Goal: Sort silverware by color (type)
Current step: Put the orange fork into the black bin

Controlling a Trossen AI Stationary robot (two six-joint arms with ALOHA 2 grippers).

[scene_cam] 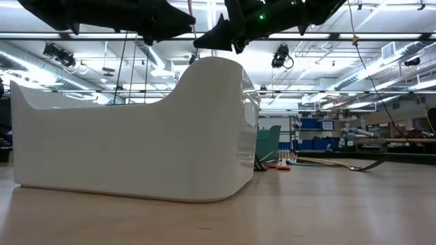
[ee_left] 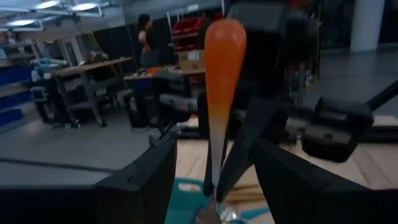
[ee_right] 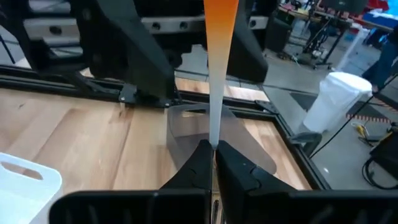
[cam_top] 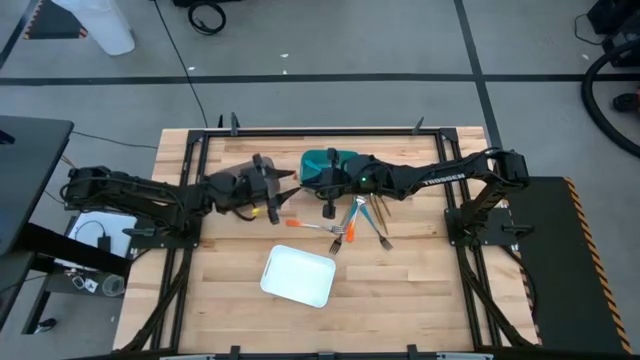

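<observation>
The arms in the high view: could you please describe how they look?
Both arms are dark, nearly black, built of slim jointed segments. The right arm bears white TROSSEN lettering and a small green light near its wrist. Each ends in two flat, dark, tapering fingers.

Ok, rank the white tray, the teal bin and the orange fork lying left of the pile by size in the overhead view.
1. White tray
2. Teal bin, though partly hidden
3. Orange fork
</observation>
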